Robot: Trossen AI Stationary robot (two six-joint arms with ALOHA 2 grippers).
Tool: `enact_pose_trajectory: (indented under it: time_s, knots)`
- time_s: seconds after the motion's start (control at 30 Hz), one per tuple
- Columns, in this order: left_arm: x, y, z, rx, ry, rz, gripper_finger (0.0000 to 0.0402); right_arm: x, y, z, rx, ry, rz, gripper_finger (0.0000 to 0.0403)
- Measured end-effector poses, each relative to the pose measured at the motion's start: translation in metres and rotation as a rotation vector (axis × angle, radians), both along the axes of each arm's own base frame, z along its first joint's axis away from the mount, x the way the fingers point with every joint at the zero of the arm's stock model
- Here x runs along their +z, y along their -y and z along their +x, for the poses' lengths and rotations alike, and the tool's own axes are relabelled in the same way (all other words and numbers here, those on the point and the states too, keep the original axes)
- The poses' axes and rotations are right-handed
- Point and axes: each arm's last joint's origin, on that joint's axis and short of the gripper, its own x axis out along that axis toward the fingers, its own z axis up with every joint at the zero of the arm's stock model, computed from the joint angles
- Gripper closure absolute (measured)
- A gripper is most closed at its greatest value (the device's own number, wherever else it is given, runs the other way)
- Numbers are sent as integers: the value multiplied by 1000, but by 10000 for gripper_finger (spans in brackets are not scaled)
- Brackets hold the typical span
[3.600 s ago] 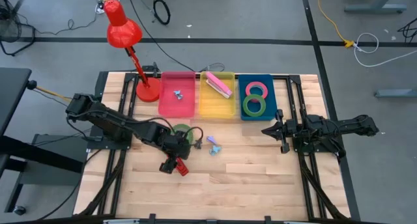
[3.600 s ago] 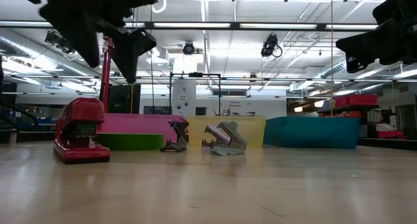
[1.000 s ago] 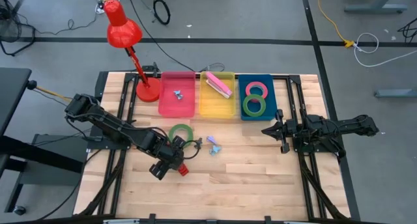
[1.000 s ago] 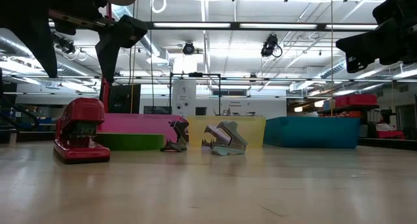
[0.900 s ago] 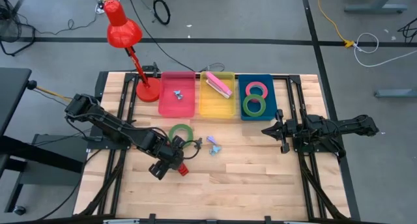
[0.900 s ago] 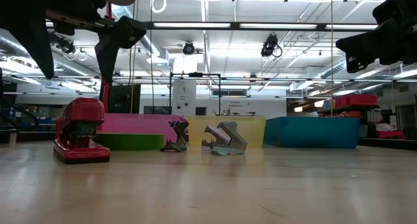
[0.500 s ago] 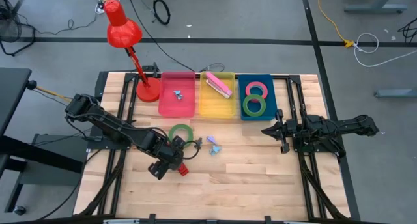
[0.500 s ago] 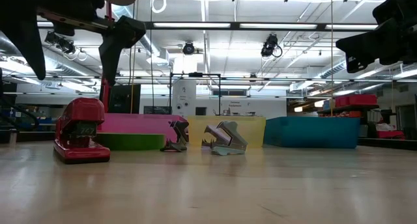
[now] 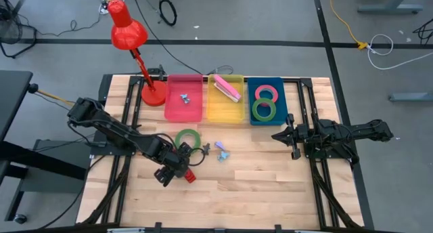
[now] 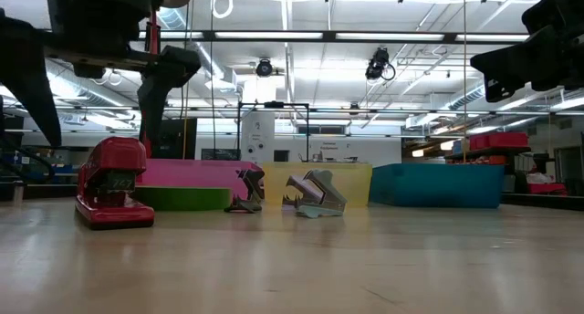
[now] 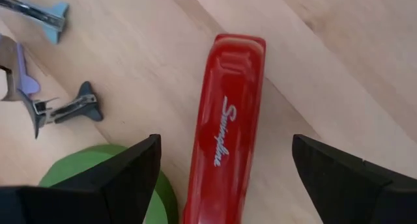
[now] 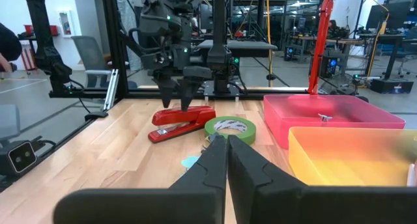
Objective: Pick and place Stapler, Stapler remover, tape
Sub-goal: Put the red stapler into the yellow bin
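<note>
The left gripper (image 11: 225,168) hangs right over the red stapler (image 11: 225,129), fingers spread wide with nothing between them. In the left wrist view one finger shows at lower left and one at lower right, and the stapler runs up the middle of the frame between them. Its long axis lies across the line joining the fingertips, so the fingers would close on its two long sides; it looks well lined up for a straight drop, in my judgement.

In the high view this pairing sits left of centre, in the lower half: left gripper (image 9: 167,173), stapler (image 9: 189,176) poking out at its right edge. Just above lies a green tape (image 9: 187,138), and to its right three staple removers (image 9: 220,150) on the bare wood.

Farther up, the pink tray (image 9: 183,114), yellow tray (image 9: 226,112) and blue tray (image 9: 266,118) stand in a row.

The right gripper (image 9: 276,135) waits at centre right with fingers pressed together, well away from the stapler, so the left arm is clearly nearer.
</note>
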Motion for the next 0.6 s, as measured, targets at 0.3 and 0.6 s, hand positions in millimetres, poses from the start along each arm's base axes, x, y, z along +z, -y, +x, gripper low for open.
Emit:
enact_pose_trajectory:
  time_s: [0.3, 0.6]
  knots:
    - [-10, -7, 0, -13, 13, 6, 54, 0, 0, 0, 0, 0, 0, 385]
    - [-9, -17, 8, 21, 25, -97, 66, 0, 0, 0, 0, 0, 0, 385]
